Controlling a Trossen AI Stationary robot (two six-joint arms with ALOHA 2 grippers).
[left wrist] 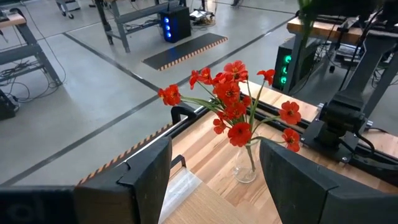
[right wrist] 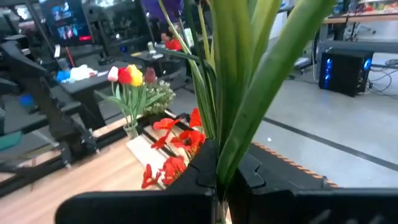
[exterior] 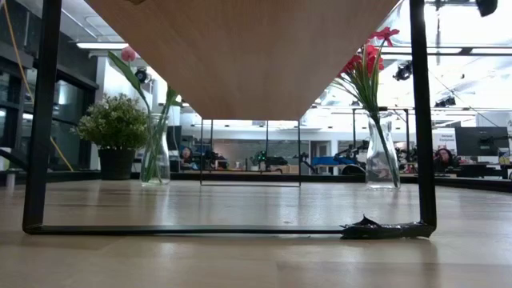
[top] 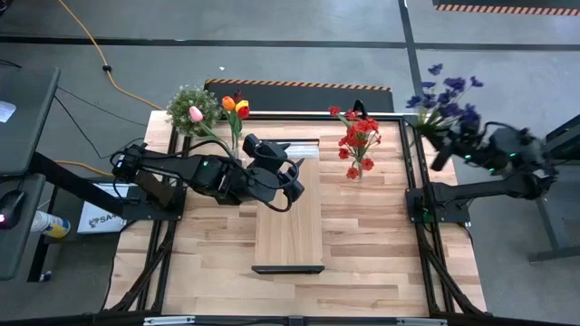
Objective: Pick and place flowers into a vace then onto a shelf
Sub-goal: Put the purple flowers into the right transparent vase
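Right claw (top: pixel 446 138) clamps the purple spray (top: pixel 446 98) stems off the desk's (top: pixel 381 244) far-right corner. Left claw (top: pixel 288 165) open over the shelf (top: pixel 288 231) (red spray (top: pixel 359 138) vased to its right).

Both arms matte black, boxy jointed links, small green indicator lights near the wrists. Left hand (left wrist: pixel 214 180): two broad, flat, dark wedge-shaped fingers. Right hand (right wrist: pixel 227 186): black, angular.

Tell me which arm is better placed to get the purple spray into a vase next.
Right. Its gripper is shut on the purple spray, held off the table's right rear corner. The left gripper hangs open and empty over the shelf, facing the red flowers.
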